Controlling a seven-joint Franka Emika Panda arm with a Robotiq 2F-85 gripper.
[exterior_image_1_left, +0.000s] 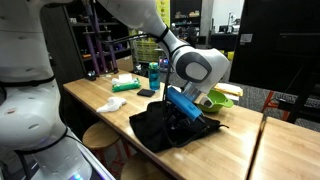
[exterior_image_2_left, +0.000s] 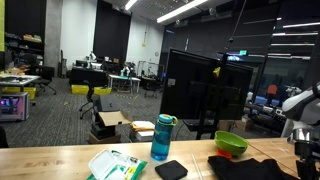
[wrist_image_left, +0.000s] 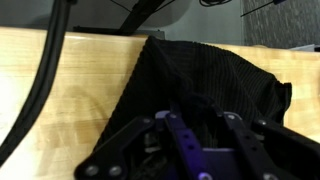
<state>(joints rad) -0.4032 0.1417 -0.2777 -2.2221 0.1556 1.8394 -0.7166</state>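
Jaws straddle blk cloth (wrist_image_left: 210, 75) on wood table (wrist_image_left: 70, 90).

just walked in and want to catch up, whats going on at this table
The robot arm's gripper is down on a black cloth bunched up on the wooden table. In the wrist view its fingers straddle a fold of the fabric, but it is unclear whether they pinch it. A blue bottle and a green bowl stand apart from the gripper.

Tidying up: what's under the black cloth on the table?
Wooden table shows around the black cloth; anything beneath it is covered and cannot be seen.
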